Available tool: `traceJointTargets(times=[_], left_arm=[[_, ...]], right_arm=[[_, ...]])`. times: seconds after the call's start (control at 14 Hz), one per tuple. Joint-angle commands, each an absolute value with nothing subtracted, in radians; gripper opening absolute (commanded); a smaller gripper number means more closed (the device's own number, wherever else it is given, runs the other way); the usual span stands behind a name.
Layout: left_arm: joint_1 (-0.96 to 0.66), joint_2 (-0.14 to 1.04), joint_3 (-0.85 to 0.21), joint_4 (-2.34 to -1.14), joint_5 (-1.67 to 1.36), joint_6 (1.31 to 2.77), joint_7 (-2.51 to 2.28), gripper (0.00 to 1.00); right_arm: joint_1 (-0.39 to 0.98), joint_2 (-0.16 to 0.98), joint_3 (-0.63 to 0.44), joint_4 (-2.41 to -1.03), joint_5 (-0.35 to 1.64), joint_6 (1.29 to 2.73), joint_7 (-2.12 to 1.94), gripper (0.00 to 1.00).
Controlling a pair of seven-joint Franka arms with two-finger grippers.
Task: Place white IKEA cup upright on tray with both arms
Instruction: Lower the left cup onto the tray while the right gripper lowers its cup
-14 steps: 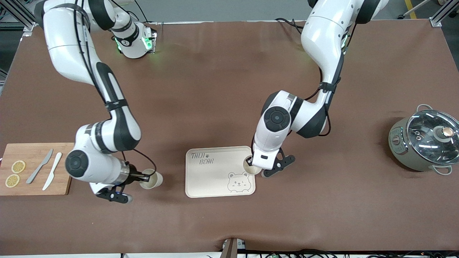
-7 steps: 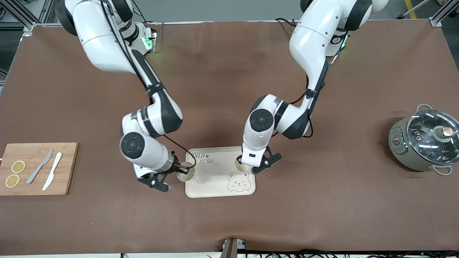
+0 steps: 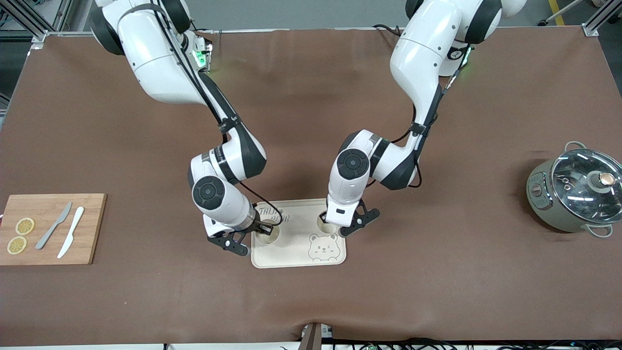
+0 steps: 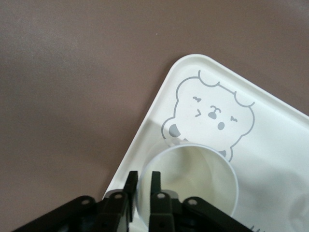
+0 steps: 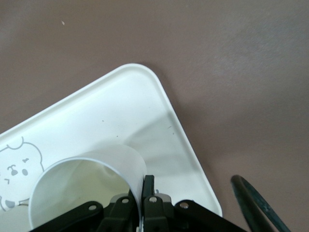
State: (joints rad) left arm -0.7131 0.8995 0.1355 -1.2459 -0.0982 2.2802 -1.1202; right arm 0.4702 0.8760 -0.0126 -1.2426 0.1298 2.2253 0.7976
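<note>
1. Cups — there are two of them, only the right gripper's still pinched by its rim. The left gripper (image 3: 335,224) is letting go of one cup (image 3: 326,224) on the tray (image 3: 291,255), at the edge toward the left arm's end, just above the printed bear face (image 3: 322,246).
2. The right gripper (image 3: 260,227) holds the other cup (image 3: 267,234) over the tray's edge toward the right arm's end, beside the lettering.
3. Both cups look mouth-up, so the axis is already upright; what remains for the right gripper's cup is, I'd say, a small move further in over the tray, a short drop and a release.
4. In the wrist views the right fingers clamp a cup wall, and the left ones stand apart around theirs — one finger inside, one outside.
5. The cups sit well apart, so the arms shouldn't crowd each other.
6. The cutting board (image 3: 48,206) with knives and lemon slices, and the pot (image 3: 573,192), lie well away from the tray.
</note>
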Motion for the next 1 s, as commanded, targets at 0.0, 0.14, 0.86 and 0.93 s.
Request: traceJointTargets(times=[0.0,0.14,0.86,0.93], left_arm=[[-0.713,0.897,0.141,-1.233,-0.094,2.289,-1.127,0.87],[-0.704,0.881,0.141,-1.233,-0.094,2.287,-1.127,1.00],[-0.604,0.692,0.141,-1.250,-0.097,2.125,-1.019,1.00],[-0.580,0.669,0.141,-1.256,-0.095,2.094,-0.991,1.00]], right_arm=[[0.494,0.896,-0.023,-1.236,0.107,2.255,0.834,0.00],[0.500,0.911,-0.023,-1.236,0.106,2.279,0.859,0.00],[0.505,0.923,-0.023,-1.238,0.091,2.299,0.859,1.00],[0.503,0.923,-0.023,-1.236,0.091,2.298,0.858,1.00]])
